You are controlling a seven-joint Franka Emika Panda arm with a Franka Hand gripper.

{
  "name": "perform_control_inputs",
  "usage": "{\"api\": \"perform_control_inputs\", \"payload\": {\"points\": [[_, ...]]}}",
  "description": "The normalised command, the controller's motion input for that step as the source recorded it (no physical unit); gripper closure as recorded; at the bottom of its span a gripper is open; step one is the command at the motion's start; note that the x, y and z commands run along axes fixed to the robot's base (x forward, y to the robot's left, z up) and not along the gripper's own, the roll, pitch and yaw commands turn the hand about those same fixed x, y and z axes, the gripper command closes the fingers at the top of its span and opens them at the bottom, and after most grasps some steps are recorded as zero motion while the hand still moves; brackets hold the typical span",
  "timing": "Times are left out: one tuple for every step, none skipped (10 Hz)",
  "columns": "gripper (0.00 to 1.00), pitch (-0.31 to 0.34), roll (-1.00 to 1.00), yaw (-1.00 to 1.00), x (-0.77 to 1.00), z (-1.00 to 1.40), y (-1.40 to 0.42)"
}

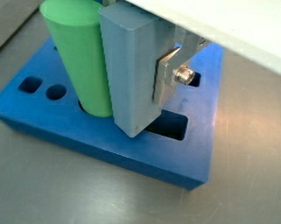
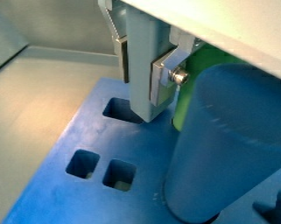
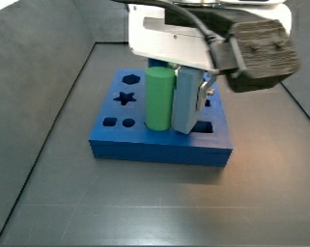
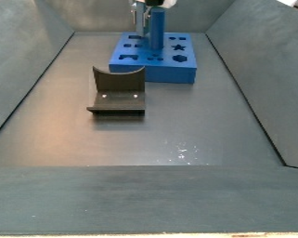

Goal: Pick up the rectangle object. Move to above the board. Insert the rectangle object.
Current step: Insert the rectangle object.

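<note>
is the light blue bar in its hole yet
Not yet: the rectangle object, upright in the gripper, has its bottom end still outside the board hole.

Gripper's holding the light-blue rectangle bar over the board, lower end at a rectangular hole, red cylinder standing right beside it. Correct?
One error: the cylinder beside the rectangle bar is green, not red, as a wrist view and a side view show. The rest holds: the gripper grips the bar over the board, lower end at a rectangular hole.

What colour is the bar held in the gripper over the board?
Light blue, paler than the royal-blue board. The rectangle object, between the gripper fingers, shows best in a wrist view.
</note>
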Motion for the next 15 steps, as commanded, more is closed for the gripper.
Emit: {"api": "perform_control_inputs", "payload": {"points": [[1.0,0.0,0.02,-1.0,0.0,-0.05,0.0],[1.0,0.0,0.03,-1.0,0.0,-0.06,0.0],[1.0,0.0,0.03,-1.0,0.0,-0.06,0.0],[1.0,0.0,0.03,-1.0,0.0,-0.06,0.0],[1.0,0.0,0.03,-1.0,0.0,-0.05,0.0],[1.0,0.0,0.04,-1.0,0.0,-0.09,0.0],[1.0,0.0,-0.1,0.0,0.0,-0.01,0.0],[1.0,0.094,0.02,0.0,0.11,0.0,-0.01],[1.0,0.186,0.11,-0.43,0.46,0.03,-0.09],[1.0,0.0,0.07,-0.66,0.31,0.0,-0.11],[1.0,0.0,0.03,-0.69,0.3,0.02,-0.11],[1.0,0.0,0.07,-0.79,0.17,0.0,-0.09],[1.0,0.0,0.09,-1.0,0.0,0.0,-0.06],[1.0,0.0,0.11,-1.0,-0.01,0.0,0.0],[1.0,0.0,0.11,-1.0,-0.01,0.0,0.0]]}}
